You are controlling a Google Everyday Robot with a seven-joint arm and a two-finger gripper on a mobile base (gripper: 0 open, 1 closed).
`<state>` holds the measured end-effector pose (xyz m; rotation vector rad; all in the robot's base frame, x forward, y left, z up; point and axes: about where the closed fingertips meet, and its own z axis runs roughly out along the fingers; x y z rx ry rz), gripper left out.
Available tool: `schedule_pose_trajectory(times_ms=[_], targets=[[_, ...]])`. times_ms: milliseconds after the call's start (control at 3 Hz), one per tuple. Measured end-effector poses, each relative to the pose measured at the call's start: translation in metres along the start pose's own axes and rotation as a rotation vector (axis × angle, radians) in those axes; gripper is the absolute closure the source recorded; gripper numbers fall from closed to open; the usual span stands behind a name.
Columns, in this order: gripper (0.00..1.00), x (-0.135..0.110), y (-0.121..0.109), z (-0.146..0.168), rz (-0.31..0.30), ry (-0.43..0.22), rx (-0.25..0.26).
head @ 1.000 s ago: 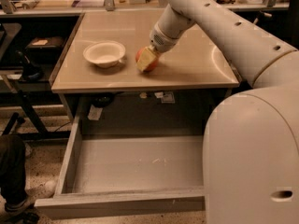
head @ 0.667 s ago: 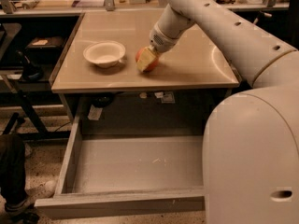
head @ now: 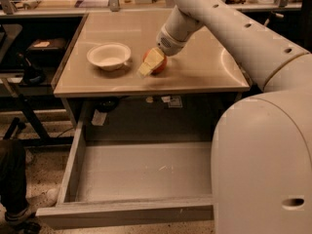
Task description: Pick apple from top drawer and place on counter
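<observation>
On counter [head: 195,77]: tool [head: 151,66] open at apple [head: 161,66] | white bowl [head: 108,56] beside | top drawer [head: 73,165] open

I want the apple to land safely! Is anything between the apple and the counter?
Nothing visible is. The gripper is at the apple, low over the counter near its front edge. The white bowl sits beside it, apart.
</observation>
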<state>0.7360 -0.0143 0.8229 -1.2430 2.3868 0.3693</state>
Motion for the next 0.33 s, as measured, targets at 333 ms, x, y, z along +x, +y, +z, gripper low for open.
schedule_pose_trajectory(times_ms=[333], targets=[[0.0, 0.0, 0.0, 0.0, 0.0, 0.0, 0.0]])
